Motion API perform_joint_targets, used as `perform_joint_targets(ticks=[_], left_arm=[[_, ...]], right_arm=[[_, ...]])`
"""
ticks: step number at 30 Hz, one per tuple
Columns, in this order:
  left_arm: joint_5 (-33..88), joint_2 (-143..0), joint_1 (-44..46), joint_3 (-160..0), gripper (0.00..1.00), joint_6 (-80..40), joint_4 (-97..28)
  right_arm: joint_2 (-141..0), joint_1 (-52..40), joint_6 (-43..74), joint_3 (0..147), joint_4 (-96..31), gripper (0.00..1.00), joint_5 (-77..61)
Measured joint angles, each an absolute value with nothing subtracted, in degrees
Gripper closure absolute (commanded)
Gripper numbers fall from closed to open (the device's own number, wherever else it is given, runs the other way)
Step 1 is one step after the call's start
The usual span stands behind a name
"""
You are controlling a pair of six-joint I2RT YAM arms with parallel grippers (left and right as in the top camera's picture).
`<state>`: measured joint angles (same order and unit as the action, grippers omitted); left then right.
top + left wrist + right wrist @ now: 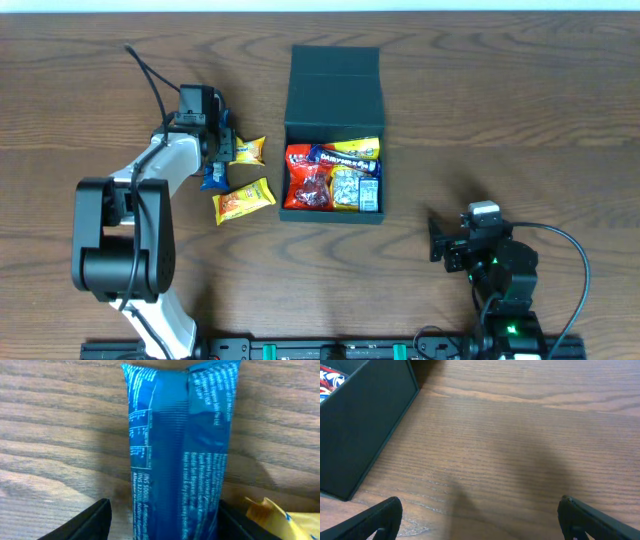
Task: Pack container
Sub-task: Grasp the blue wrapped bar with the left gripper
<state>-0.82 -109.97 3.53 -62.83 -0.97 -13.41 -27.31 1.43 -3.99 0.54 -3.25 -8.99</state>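
- I am straddling a long blue foil snack packet [177,450] with my left claw [165,505], one finger on either long side. It is lying flat on the brown wood-grain table [500,120] with its seam facing up.
- The right finger [237,522] is looking pressed to the packet's edge. A dark sliver is showing at the other finger, so I cannot tell whether I am clenching it or only bracketing it.
- I am lining up across the narrow width, probably because that is the one span my fingers can close over.
- The dark teal-black matte square cardboard box [333,217] is sitting mid-table, at 3 o'clock from my left claw and near it. Its hinged flap lid [335,85] is lying back toward 12 o'clock, leaving the mouth clear for drops from above.
- Inside the box, a red crinkly packet [308,185] is filling the 9 o'clock side, a yellow-and-blue packet [345,152] is lying across 12 o'clock, and pale white-green packets [357,190] are taking the 3 o'clock side. The floor is looking nearly covered.
- Two yellow packets are waiting outside, one [247,150] at 2 o'clock and one [243,201] at 5 o'clock from the blue packet.
- My right claw [480,510] is hanging released and empty over bare wood, at 4 o'clock from the box, likely parked out of the way.
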Motion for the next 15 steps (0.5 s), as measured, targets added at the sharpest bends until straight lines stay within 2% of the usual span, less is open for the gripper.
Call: perform_joint_targets(ticks=[4,7,9,11,15], left_arm=[[-0.38,-110.21,3.53,-63.02,0.48,-0.73,-12.78],[-0.40,-110.48,3.53,-63.02,0.56,-0.62,-11.60],[-0.43,-110.59,3.53,-63.02,0.57,-0.36,-11.03],[-0.38,-110.72,3.53,-63.02,0.64,-0.36,-10.50],[-0.32,-110.78,3.53,-63.02,0.65,-0.16,-10.02]], right_arm=[[-27.31,1.43,-3.99,0.54,-3.25,0.01,-8.99],[-27.31,1.43,-3.99,0.54,-3.25,0.01,-8.99],[-27.31,1.43,-3.99,0.54,-3.25,0.01,-8.99],[-27.31,1.43,-3.99,0.54,-3.25,0.01,-8.99],[-27.31,1.43,-3.99,0.54,-3.25,0.01,-8.99]])
